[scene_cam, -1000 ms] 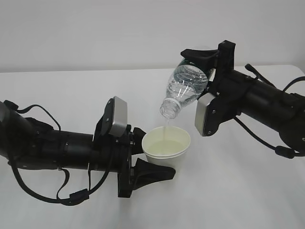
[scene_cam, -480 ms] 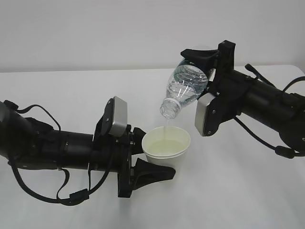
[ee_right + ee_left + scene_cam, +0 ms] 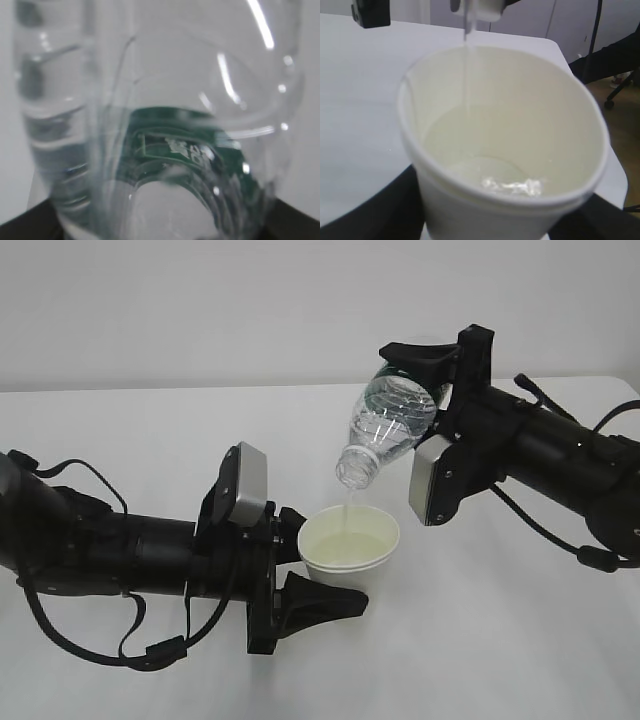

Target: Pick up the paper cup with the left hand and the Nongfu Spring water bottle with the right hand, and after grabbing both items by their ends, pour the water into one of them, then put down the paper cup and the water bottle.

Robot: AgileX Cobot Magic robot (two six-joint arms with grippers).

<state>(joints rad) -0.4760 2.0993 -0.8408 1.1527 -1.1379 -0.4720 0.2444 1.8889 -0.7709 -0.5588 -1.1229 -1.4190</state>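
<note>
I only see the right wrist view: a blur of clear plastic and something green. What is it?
Observer: A water bottle, tipped neck-down in the right gripper.
Operator: Is anything coming out?
Observer: Yes, a thin stream of water falls into a paper cup right below.
Operator: Who holds the cup?
Observer: The left gripper, clamped around its sides above the table.
Operator: Is it full?
Observer: No, the left wrist view shows water well under the rim.
</note>
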